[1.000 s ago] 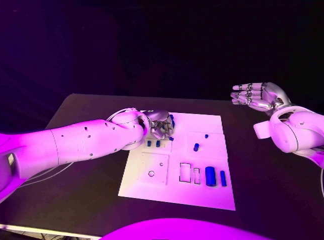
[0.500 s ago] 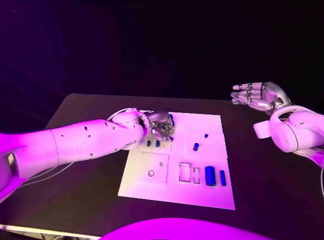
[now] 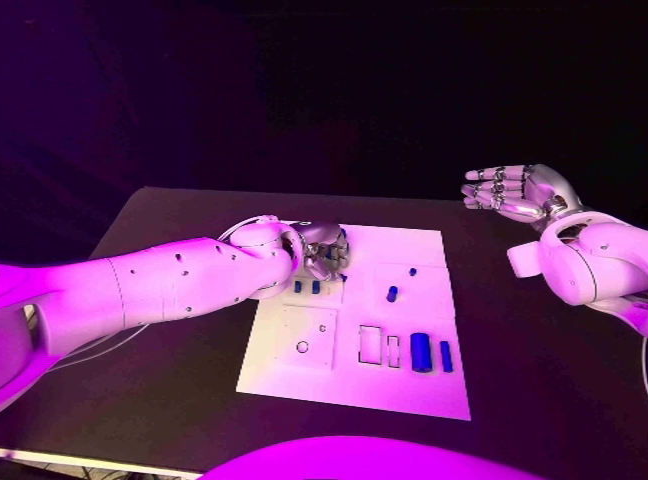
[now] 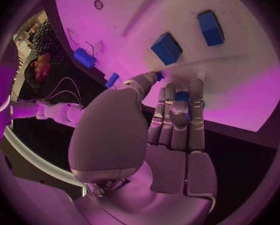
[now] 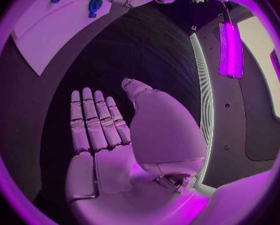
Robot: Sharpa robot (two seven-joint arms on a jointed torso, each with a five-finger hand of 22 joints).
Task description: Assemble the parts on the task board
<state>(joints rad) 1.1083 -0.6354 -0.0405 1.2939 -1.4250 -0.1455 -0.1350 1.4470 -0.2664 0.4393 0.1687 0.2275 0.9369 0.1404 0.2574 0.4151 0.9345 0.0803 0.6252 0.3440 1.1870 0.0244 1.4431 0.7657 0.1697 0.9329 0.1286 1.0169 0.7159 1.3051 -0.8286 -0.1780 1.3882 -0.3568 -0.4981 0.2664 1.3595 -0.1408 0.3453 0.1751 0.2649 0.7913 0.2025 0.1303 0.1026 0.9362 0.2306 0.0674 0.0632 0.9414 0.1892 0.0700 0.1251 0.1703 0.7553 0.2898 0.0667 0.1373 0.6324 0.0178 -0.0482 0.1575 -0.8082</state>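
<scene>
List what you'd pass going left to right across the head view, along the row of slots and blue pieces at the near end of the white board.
Small round hole → empty rectangular slot → narrower empty slot → wide blue part → slim blue part, all on the task board.

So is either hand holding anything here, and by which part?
The left hand pinches a small blue part between its fingertips; which end cannot be told. The right hand holds nothing, fingers apart, off the task board.

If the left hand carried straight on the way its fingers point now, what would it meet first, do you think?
Probably the task board: the left hand already has its fingertips at the board's edge, with a small blue part among them.
</scene>
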